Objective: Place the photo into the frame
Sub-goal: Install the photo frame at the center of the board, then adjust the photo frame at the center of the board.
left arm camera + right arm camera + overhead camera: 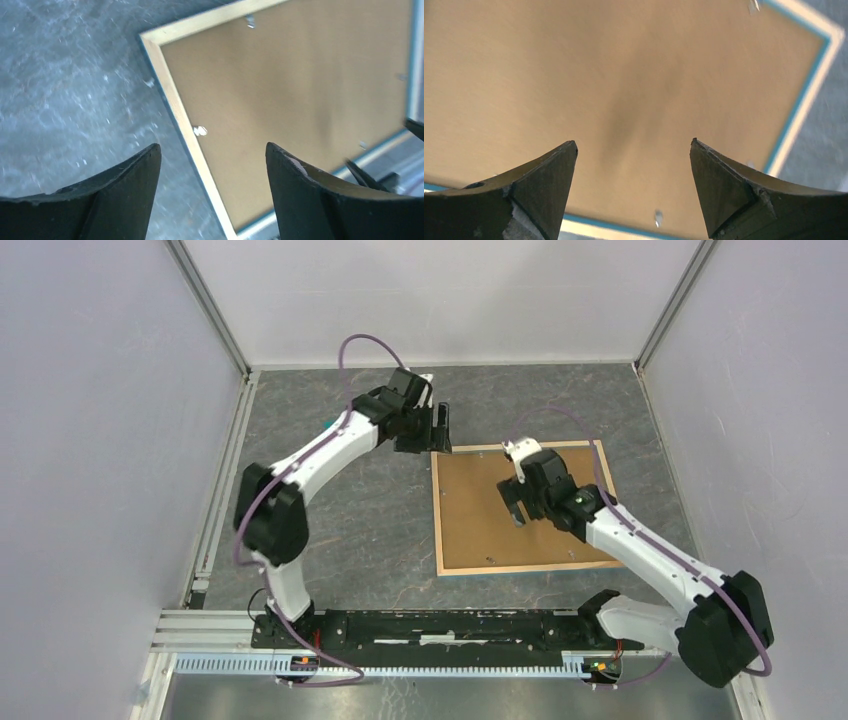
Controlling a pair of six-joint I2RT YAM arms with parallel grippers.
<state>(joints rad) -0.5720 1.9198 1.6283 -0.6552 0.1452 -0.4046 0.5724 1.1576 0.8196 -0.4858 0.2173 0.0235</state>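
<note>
The frame (437,520) lies face down on the grey table, right of centre, its pale wood back edge (172,100) and a thin blue line showing. A plain brown backing board (480,530) fills it, with small metal tabs (200,131) along the edge. The photo is hidden. My left gripper (433,440) hovers open over the frame's far left corner, and the rim runs between its fingers (212,145). Over the board's middle, my right gripper (514,512) is open and holds nothing (633,142). The frame's rim (813,95) shows to its right.
White enclosure walls close in the table at the back and on both sides. A metal rail (215,500) runs along the left wall, and an aluminium bar (400,625) carries the arm bases at the near edge. Purple cables (365,340) loop above both arms.
</note>
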